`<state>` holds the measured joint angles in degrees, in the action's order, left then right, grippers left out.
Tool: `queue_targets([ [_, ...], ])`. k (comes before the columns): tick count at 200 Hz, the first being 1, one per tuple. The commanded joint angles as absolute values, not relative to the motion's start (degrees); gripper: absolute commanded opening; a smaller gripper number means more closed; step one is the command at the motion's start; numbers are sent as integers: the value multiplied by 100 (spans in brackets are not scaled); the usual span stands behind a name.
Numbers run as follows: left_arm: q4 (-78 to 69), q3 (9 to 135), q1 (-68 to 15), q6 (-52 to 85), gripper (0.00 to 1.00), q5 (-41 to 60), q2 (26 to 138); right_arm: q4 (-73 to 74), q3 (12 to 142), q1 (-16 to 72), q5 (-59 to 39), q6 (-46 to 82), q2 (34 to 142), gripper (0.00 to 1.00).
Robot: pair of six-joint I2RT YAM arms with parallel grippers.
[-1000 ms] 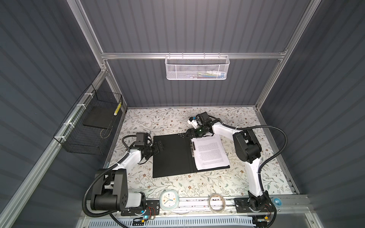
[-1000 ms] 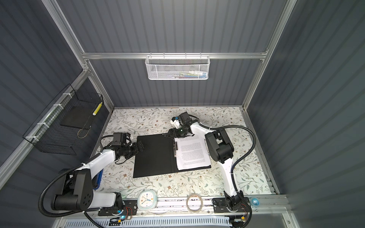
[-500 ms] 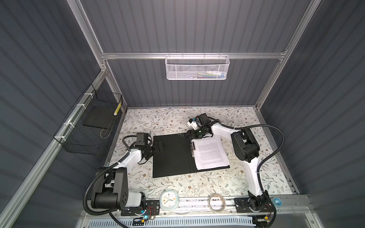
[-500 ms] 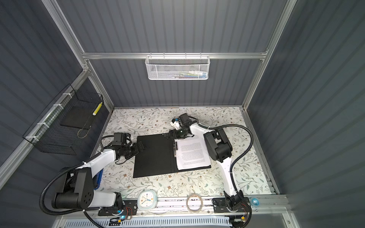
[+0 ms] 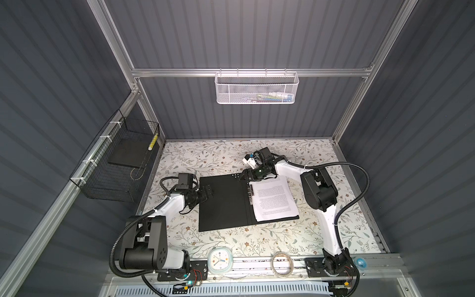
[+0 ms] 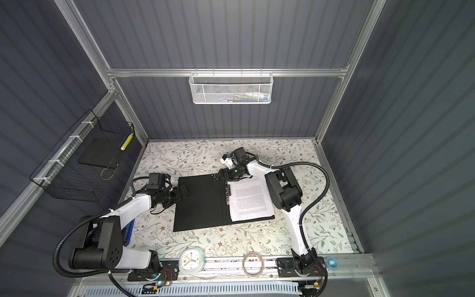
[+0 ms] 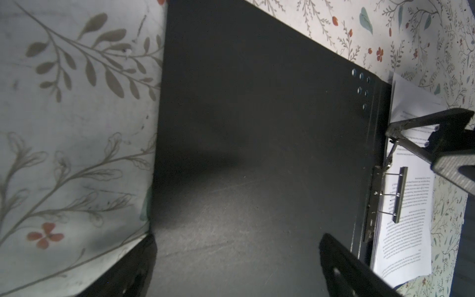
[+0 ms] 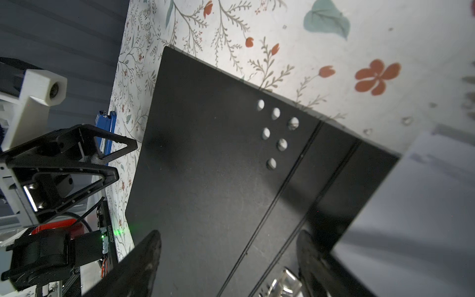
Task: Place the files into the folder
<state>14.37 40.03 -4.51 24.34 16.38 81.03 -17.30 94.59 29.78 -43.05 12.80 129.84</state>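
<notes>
Now I'm hovering the left gripper (image 5: 209,192) — spread, empty — at the left edge of the folder (image 5: 223,203); the right gripper (image 5: 245,176), likewise released, is sitting above the files (image 5: 273,200).

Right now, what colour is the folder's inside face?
Black; the folder shows best in left wrist view.

The left arm (image 5: 169,205) and right arm (image 5: 331,228) wear white link shells, black joint housings, ribbed black cable conduits (image 5: 113,257) and black triangular-framed jaws; a green light (image 5: 260,169) glows.
</notes>
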Motion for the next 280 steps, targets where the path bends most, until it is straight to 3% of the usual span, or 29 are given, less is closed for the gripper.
queue_targets([
  [1,1582,4008,-466,2320,99,1596,8167,-1723,9532,3012,-4674,1308,13056,82],
  [92,1555,4075,-466,2320,99,1599,8195,-1734,9305,3012,-4757,1321,12655,79],
  [159,1544,4214,-466,2237,99,1521,8112,-1543,8806,3010,-4663,1505,12120,67],
  [280,1534,4287,-466,2146,99,1548,8212,-1672,8316,3123,-4676,1488,11594,60],
])
